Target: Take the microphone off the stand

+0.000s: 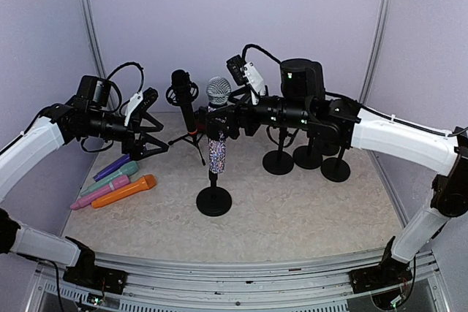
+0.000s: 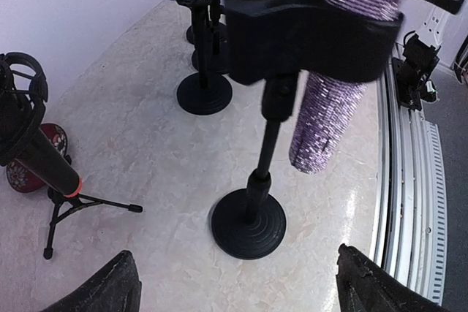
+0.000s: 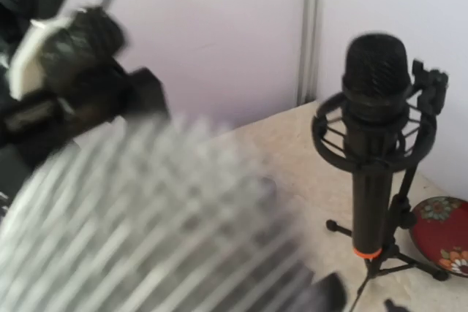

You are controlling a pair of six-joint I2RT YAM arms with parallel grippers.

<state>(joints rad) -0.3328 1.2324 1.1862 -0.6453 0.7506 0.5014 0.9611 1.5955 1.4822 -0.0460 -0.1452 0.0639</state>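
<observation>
beige tabletop: microphone clipped in stand, right tool apparently touching it; cannot tell if spread.

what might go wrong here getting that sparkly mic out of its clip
1. The microphone is gripped mid-body by the clip. Pulling it sideways may tip the slim stand, since neither tool holds its base.
2. The tripod microphone stands close by on the left. A swing of the right tool could knock it over.
</observation>
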